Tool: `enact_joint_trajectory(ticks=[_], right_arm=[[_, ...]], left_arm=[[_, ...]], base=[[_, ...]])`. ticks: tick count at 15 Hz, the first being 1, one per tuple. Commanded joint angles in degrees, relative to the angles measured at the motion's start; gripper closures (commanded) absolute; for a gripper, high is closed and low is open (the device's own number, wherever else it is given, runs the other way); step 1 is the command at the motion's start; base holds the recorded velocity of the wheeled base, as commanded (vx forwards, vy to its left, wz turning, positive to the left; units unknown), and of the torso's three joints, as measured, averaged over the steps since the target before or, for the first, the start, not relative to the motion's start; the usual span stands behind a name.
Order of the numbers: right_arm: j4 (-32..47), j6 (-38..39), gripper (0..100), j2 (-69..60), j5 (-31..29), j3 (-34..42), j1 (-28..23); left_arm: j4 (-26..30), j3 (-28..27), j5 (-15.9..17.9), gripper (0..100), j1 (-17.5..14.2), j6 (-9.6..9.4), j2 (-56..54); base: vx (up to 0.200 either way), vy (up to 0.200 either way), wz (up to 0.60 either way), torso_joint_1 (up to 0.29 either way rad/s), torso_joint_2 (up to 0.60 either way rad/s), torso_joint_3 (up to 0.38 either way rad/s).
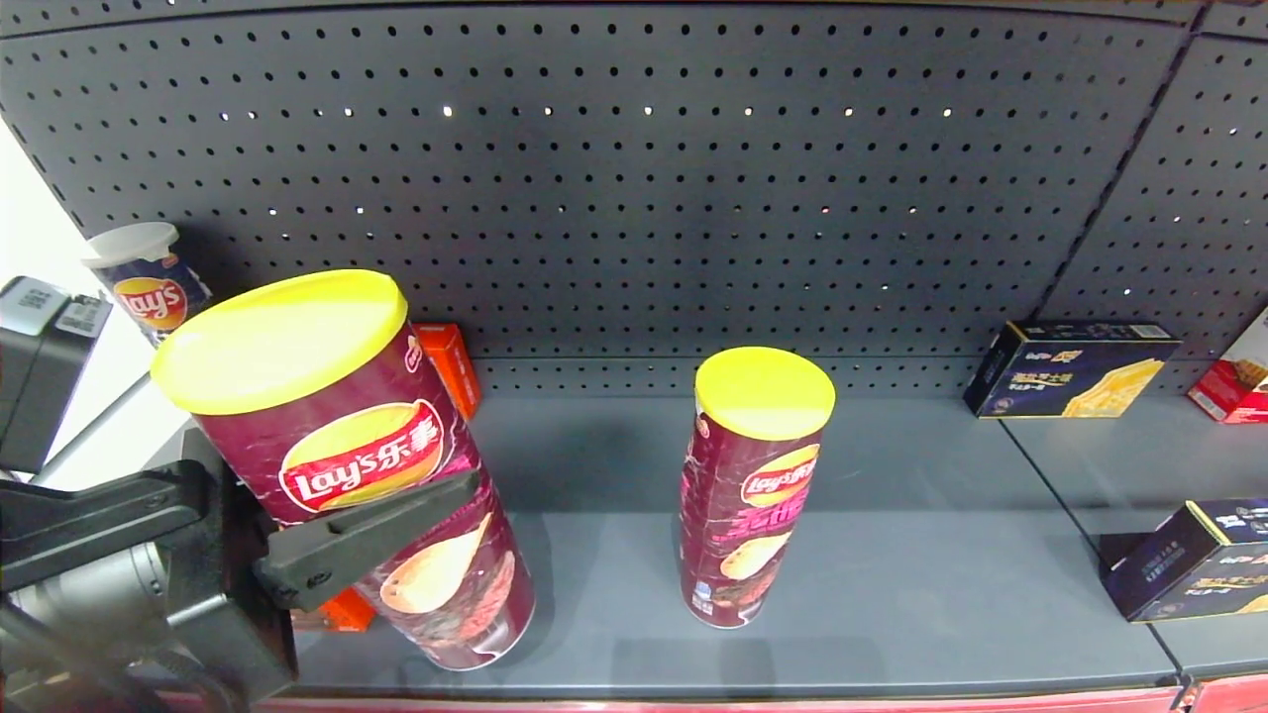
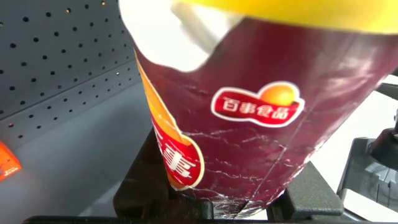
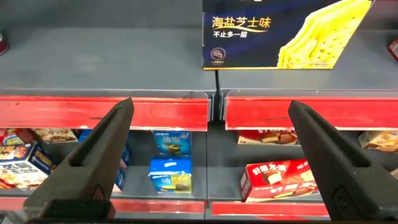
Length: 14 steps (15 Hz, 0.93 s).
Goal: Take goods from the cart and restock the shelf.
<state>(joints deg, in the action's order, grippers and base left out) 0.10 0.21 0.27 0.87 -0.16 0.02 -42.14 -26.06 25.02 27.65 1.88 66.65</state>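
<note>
Here the left gripper (image 1: 426, 500) is clamped round the tilted can (image 1: 347, 446) at the front left of the shelf (image 1: 892, 574), so letting go before it stands upright could tip it off the edge.

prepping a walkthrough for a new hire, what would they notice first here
The big purple chip can with a yellow lid, clamped in the left gripper at the front left of the shelf, grabs the eye first. Next comes its twin standing upright mid-shelf, then the dark blue box at the back right.
</note>
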Motion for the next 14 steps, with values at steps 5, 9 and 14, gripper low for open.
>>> enact_joint_trajectory(ticks=[5, 9, 14], right_arm=[[0.0, 0.0, 0, -0.2, 0.0, 0.0, 0.0], [0.0, 0.0, 0, -0.2, 0.0, 0.0, 0.0], [0.0, 0.1, 0, -0.2, 0.0, 0.1, 0.0]], left_arm=[[1.6, -3.7, -1.8, 100, 0.4, -0.38, 2.7], [3.6, -7.5, -1.5, 100, 0.6, -0.47, 6.1], [7.8, -18.1, -0.2, 100, -0.7, -5.48, 17.9]], base=[[0.000, 0.000, 0.00, 0.000, 0.00, 0.000], [0.000, 0.000, 0.00, 0.000, 0.00, 0.000], [0.000, 0.000, 0.00, 0.000, 0.00, 0.000]])
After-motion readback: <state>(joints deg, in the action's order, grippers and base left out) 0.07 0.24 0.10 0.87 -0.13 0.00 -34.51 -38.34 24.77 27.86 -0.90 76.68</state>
